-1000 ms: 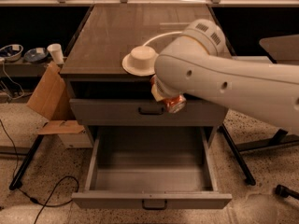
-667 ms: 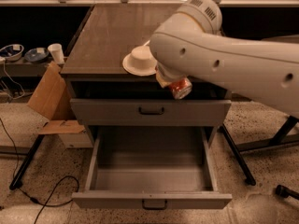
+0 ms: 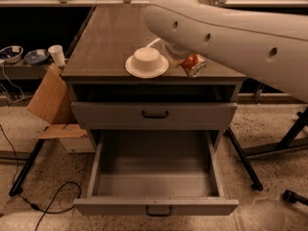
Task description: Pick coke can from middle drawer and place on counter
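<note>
The coke can is red with a silvery end. It is tilted over the front right of the counter, just right of the white bowl. My gripper is shut on the can; it is mostly hidden under my big white arm, which reaches in from the upper right. The middle drawer is pulled fully out below, and its grey floor is bare. Its front panel with the small dark handle faces me at the bottom.
A white bowl sits upside down at the counter's front middle. Another grey drawer front above the open drawer is shut. A cardboard box leans at the left, with cables and black table legs on the floor.
My arm has lifted the can from in front of the cabinet's upper drawer up to counter level, beside the bowl. The drawer has stayed open.
</note>
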### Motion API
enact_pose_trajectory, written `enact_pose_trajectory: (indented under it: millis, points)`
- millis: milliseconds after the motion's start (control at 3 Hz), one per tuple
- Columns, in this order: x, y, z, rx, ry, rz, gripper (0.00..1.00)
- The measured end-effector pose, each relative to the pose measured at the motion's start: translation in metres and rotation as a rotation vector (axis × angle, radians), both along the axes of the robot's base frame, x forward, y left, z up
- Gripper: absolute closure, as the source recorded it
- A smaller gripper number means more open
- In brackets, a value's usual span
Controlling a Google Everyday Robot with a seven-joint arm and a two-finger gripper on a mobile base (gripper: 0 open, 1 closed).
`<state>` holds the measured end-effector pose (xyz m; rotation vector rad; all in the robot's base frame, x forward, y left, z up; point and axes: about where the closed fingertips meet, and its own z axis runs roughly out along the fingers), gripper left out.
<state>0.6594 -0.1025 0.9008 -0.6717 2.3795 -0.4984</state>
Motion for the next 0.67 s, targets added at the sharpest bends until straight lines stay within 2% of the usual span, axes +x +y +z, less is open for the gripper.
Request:
enact_pose_trajectory:
  millis: [667]
  points:
    - [0.063,0.004,0.002,-0.126,-0.047,0.082,1.00]
